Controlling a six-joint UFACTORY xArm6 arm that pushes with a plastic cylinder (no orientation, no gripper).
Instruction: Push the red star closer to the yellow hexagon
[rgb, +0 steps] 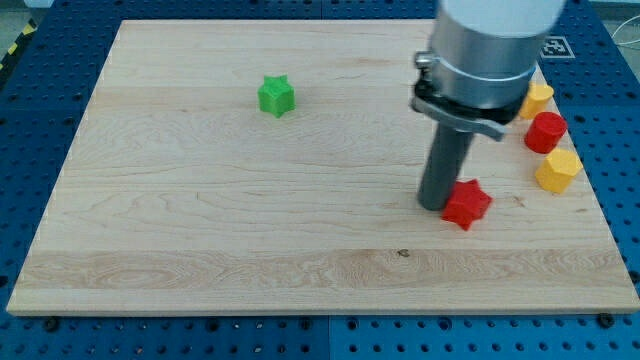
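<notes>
The red star (467, 204) lies on the wooden board at the view's right, a little below the middle. My tip (436, 205) stands right against the star's left side, touching it. The yellow hexagon (557, 171) lies to the right of the star, near the board's right edge, with a gap between them. The arm's grey body hides part of the board above the star.
A red round block (546, 131) sits just above the yellow hexagon. Another yellow block (538, 99) lies above that, partly hidden by the arm. A green star (276, 96) lies at the upper left. The board's right edge (600, 200) runs close to the hexagon.
</notes>
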